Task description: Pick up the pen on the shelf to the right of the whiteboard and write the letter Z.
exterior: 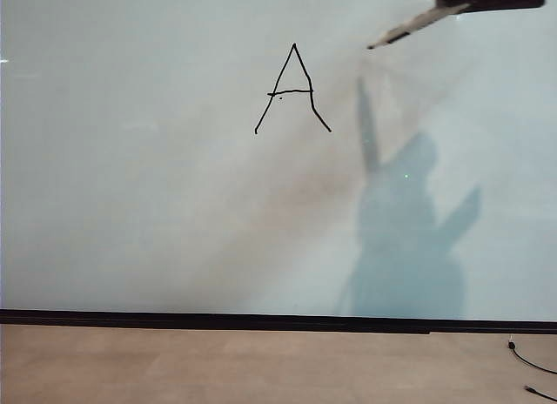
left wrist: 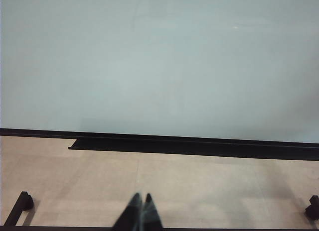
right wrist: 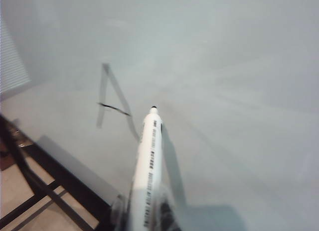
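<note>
a: where are we w/ the task?

b: pen's already picked up. my right gripper (right wrist: 144, 216) is clamped on the slim whitish-grey marker w/ small dark print and a dark pointed tip (right wrist: 149, 161), holding it by the rear of the barrel. in the exterior view that gripper (exterior: 461, 3) sits at the top right corner, marker (exterior: 413, 25) slanting down-left, tip in front of the board just right of the a, level w/ its top.

a: touching the board?

b: can't tell. tip looks close to the big glossy pale grey-white whiteboard (exterior: 130, 204), but no ink mark under it. no z drawn yet, only the thin black hand-drawn letter a (exterior: 293, 90).

a: so next?

b: my guess: bring the tip onto the blank patch right of the a, press lightly, then top bar, diagonal, bottom bar. needs steady contact, since the surface is smooth and shiny and a hard plastic barrel could slip in my fingers if i push too much.

a: left side?

b: left gripper (left wrist: 140, 213) is idle, low over the pale wood-look floor (left wrist: 199, 186), dark pointed fingers pressed together, nothing in them. it faces the board's black lower strip (left wrist: 199, 144).
</note>
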You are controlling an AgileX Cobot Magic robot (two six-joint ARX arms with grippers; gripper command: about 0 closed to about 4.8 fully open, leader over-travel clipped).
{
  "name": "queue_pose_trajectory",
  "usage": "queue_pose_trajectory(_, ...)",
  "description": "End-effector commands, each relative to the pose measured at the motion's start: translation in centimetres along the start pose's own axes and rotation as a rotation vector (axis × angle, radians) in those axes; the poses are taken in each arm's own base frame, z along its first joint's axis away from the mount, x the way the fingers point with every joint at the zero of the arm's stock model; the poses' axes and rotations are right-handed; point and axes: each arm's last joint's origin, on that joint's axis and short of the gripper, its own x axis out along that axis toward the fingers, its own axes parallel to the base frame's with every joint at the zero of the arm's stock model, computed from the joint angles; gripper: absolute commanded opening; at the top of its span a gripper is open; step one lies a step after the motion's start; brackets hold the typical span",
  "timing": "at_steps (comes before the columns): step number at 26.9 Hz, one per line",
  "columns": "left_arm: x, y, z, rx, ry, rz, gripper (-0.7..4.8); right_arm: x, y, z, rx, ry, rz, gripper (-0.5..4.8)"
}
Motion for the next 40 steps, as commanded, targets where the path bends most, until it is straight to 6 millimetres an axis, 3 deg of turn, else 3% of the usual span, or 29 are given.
queue_pose_trajectory(1, 0.0, 0.0, 0.2, 0.005, -0.013, -0.001, -0.04, 0.0, 0.1, 0.4, -0.023, -0.029, -0.011, -0.09)
queue_pose_trajectory(19, 0.0, 0.0, 0.2, 0.004, -0.013, 0.0, -0.04, 1.4, -0.3, 0.4, -0.03, -0.052, 0.02, -0.09)
queue_pose_trajectory(40, 0.0, 0.0, 0.2, 0.004, -0.013, 0.0, -0.04, 1.4, -0.6, 0.6, -0.044, -0.074, -0.07, -0.09)
